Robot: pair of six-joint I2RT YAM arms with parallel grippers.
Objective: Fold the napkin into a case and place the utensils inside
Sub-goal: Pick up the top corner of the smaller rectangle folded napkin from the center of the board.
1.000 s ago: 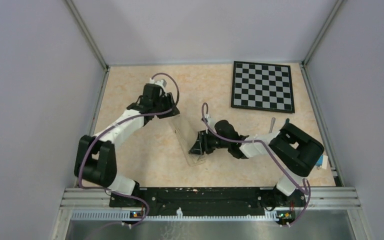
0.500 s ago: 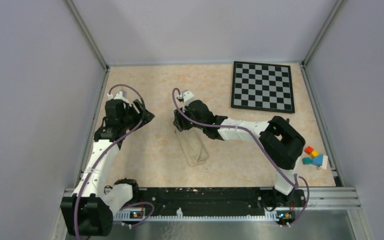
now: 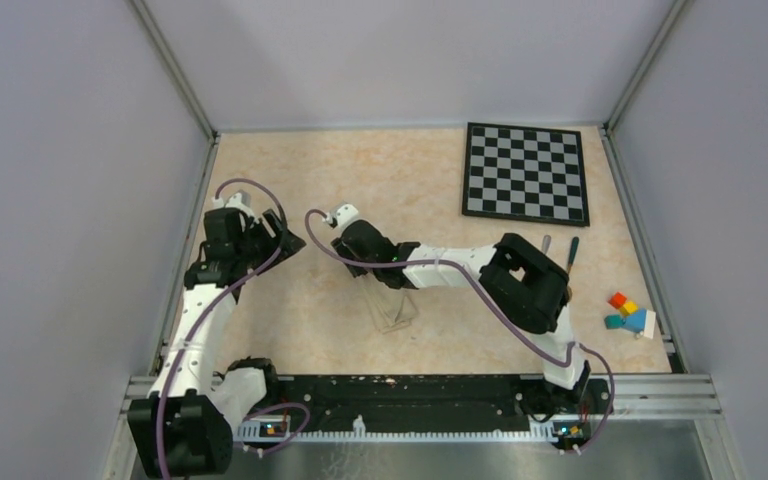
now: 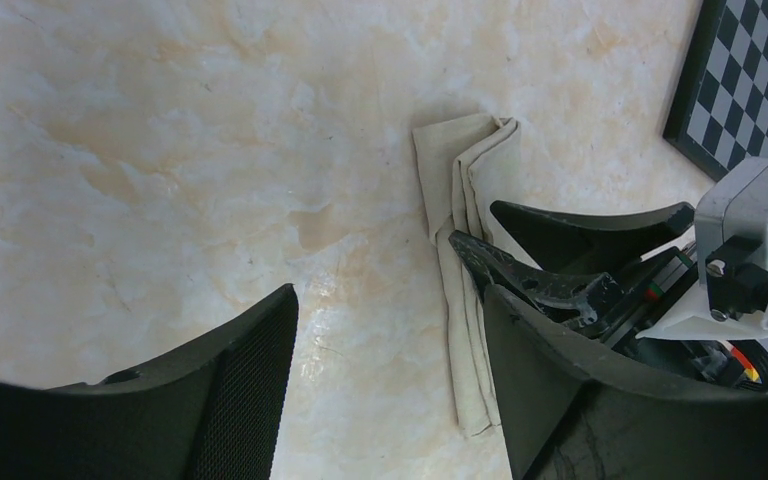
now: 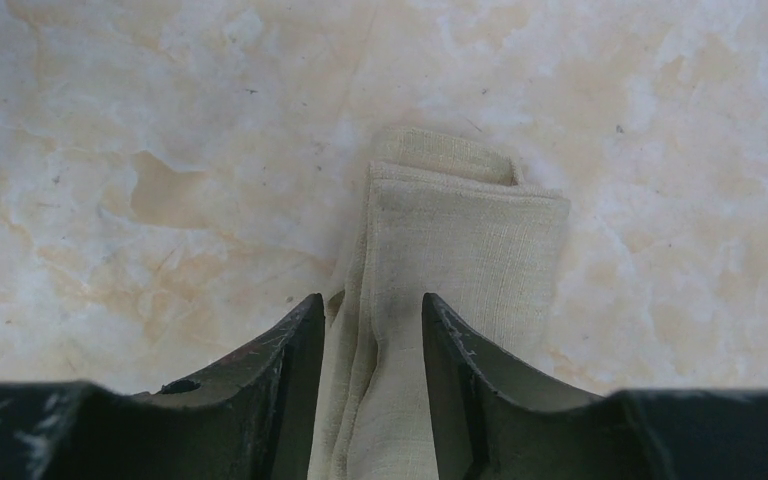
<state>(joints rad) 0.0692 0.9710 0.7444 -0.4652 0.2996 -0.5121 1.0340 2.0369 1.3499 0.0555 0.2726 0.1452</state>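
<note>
Swung leftward since before, the left gripper [image 4: 390, 300] hangs wide open and empty — the right gripper [image 5: 372, 310], likewise shifted, straddles the narrow folded napkin [image 5: 460, 230] on the table [image 3: 290, 170] — whether it pinches, I cannot tell.

The left gripper [image 4: 390, 320] now hangs clear of the napkin [image 5: 460, 240], off to the left, with its jaws wider than before. The right gripper [image 5: 371, 308] sits at the napkin's far end, no longer the near one. Its arm no longer covers the coloured blocks [image 3: 628, 312].
</note>
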